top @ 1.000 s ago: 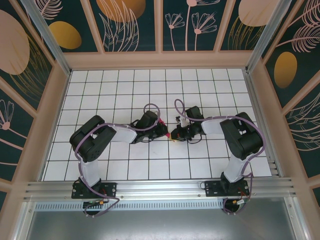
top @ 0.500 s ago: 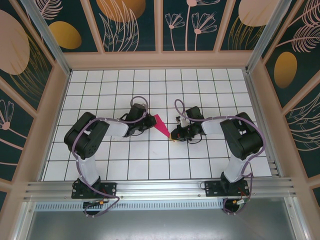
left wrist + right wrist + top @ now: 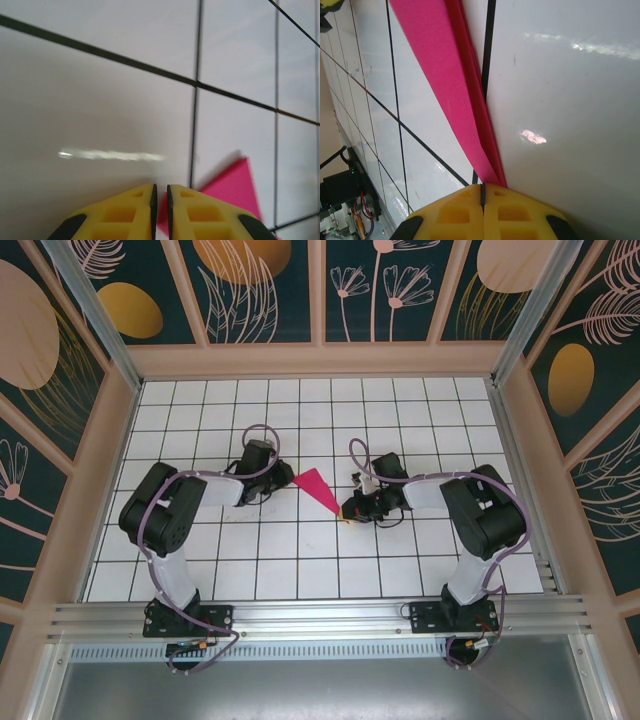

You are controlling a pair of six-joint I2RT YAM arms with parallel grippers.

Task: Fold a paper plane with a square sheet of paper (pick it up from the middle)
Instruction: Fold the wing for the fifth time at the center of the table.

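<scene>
The paper plane (image 3: 316,487) is a narrow magenta-pink dart lying on the white grid table, its tip pointing down-right. My right gripper (image 3: 347,510) is shut on that tip. In the right wrist view the folded layers (image 3: 435,60) run away from the closed right gripper (image 3: 483,186). My left gripper (image 3: 284,478) sits just left of the plane's wide end, apart from it. In the left wrist view the left gripper (image 3: 160,186) is all but shut, with a thin slit between the pads. It holds nothing, and the pink paper (image 3: 232,187) lies beyond it to the right.
The grid table (image 3: 300,410) is walled on three sides by dark flowered panels in beige frames (image 3: 320,360). The left arm's elbow (image 3: 165,515) bulks at the left and the right arm's elbow (image 3: 485,510) at the right. An aluminium rail (image 3: 320,615) runs along the near edge.
My left gripper has drawn back to the left, off the plane, uncovering its wide end. The right gripper and the plane's tip have stayed where they were.
</scene>
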